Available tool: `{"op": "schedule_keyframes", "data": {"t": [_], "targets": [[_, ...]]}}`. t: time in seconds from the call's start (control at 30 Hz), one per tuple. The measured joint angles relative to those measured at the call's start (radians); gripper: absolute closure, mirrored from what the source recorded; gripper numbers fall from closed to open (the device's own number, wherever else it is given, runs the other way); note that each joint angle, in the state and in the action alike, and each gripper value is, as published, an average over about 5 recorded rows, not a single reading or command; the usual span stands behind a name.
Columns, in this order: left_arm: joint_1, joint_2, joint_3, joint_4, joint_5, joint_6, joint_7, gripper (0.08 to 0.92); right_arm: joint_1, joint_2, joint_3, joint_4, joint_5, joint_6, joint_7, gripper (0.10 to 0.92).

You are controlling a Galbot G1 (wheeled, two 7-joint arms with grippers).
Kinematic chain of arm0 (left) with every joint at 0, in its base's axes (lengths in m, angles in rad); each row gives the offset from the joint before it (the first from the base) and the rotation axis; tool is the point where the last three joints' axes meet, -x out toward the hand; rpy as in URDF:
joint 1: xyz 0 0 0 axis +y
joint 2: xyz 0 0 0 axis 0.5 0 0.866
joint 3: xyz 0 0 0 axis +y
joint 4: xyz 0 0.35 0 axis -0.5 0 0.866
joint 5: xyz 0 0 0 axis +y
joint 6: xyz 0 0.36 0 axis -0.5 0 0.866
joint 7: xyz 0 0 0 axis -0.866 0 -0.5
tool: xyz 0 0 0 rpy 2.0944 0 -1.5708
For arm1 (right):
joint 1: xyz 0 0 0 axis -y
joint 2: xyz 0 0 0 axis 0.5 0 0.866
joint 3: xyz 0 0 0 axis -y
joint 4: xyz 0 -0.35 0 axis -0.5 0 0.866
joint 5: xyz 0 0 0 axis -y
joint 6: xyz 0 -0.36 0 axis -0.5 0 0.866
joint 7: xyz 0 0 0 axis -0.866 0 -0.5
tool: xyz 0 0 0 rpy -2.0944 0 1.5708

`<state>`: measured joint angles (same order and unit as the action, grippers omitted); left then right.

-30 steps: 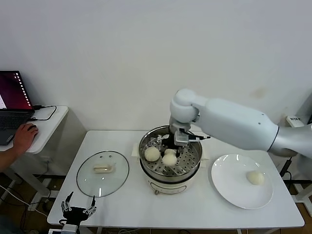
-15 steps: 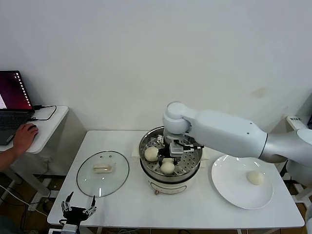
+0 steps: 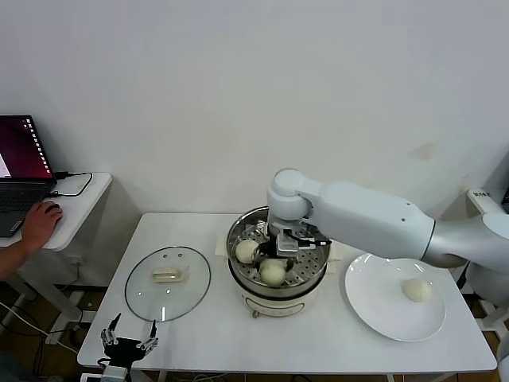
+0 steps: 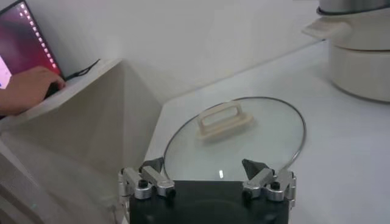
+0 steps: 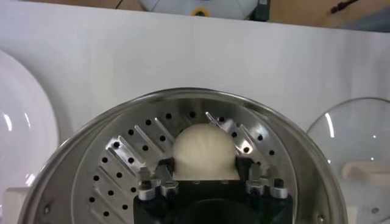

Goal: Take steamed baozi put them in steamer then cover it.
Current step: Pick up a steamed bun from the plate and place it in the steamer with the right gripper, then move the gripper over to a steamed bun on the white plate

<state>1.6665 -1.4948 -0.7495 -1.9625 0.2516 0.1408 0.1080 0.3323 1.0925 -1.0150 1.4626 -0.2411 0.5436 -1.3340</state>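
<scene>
The steamer (image 3: 312, 274) stands mid-table with two steamed baozi (image 3: 248, 251) (image 3: 273, 272) showing on its perforated tray. My right gripper (image 3: 281, 247) reaches down into the pot. In the right wrist view a third baozi (image 5: 203, 149) rests on the steamer tray (image 5: 122, 155), between the fingers of my right gripper (image 5: 204, 165), which stand open at its sides. One more baozi (image 3: 415, 290) lies on the white plate (image 3: 374, 298). The glass lid (image 3: 191, 293) lies flat to the left of the steamer. My left gripper (image 3: 127, 343) waits open at the table's front left edge.
A side desk (image 3: 79, 199) with a laptop (image 3: 20, 163) and a person's hand (image 3: 40, 223) stands to the far left. The lid's cream handle (image 4: 222, 119) shows just ahead of my left gripper (image 4: 204, 169). The steamer's cream base (image 4: 365, 61) is beyond it.
My right arm lowered slightly further into the steamer with the baozi. Its fingers have spread apart, and the baozi now sits on the tray. The left arm has not moved.
</scene>
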Motion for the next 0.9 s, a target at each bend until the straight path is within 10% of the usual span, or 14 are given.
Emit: {"op": "schedule_keyframes", "data": {"t": [0.9], "targets": [[0.012,0.027,0.032,-0.040,-0.037,0.015,0.016,0.177,-0.056,-0.491,0.263,-0.048,0.225,-0.664,0.063,0.203]]}}
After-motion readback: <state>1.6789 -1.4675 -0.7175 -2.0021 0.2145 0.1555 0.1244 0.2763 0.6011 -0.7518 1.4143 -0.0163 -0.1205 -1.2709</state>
